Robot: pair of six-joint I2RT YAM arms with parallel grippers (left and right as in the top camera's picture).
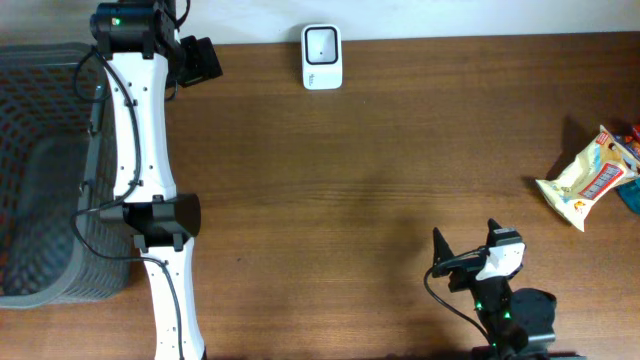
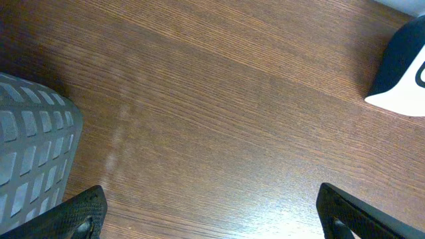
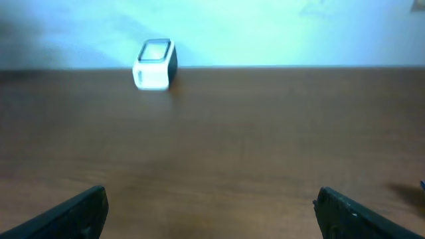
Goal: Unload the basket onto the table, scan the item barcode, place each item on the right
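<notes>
A wooden desk (image 1: 380, 200) was seen from above. A white barcode scanner (image 1: 321, 57) stood at the top centre of the frame, near the desk's far edge. The item, a pale snack packet (image 1: 588, 187) with red print, lay at the far right of the frame at mid height, well apart from the scanner and from both arms. A grey mesh basket (image 1: 40, 170) filled the left edge.

The left hand (image 1: 205, 62) was at the upper left, its fingers spread wide and holding nothing. Its wrist view showed bare desk between them.

The right hand (image 1: 467, 245) was at the lower right, also spread wide and empty. In its wrist view the scanner (image 3: 155, 64) sat at the upper left.
</notes>
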